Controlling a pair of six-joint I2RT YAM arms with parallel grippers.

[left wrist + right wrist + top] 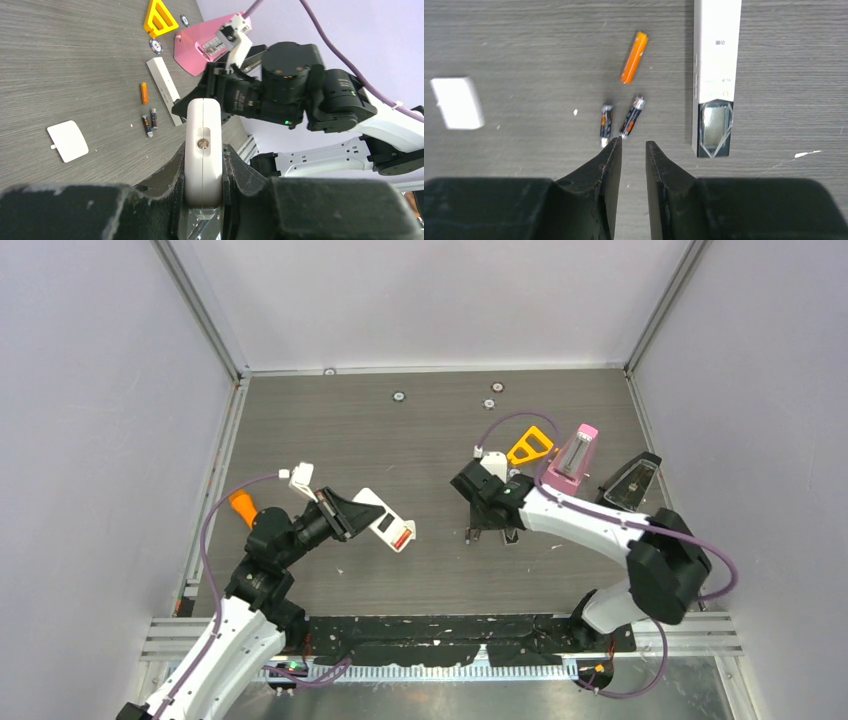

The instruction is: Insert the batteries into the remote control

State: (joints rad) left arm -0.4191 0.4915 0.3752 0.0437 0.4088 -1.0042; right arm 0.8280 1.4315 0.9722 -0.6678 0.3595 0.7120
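My left gripper (202, 150) is shut on a white remote control (202, 120) and holds it edge-up off the table. From above, the remote (385, 518) shows its open compartment with a red piece at the outer end. Two dark batteries (606, 121) (632, 116) lie side by side on the table, and an orange battery (634, 57) lies beyond them. My right gripper (634, 145) hangs just short of the dark pair. Its jaws are a narrow gap apart, with only table between them. In the top view the right gripper (490, 535) covers the batteries.
A small white cover plate (456, 102) lies left of the batteries. A long white bar with a clear end (716, 60) lies right of them. Behind the right arm stand a yellow triangle (530, 446), a pink wedge (572, 460) and a black wedge (630, 480). An orange stick (243, 508) lies far left.
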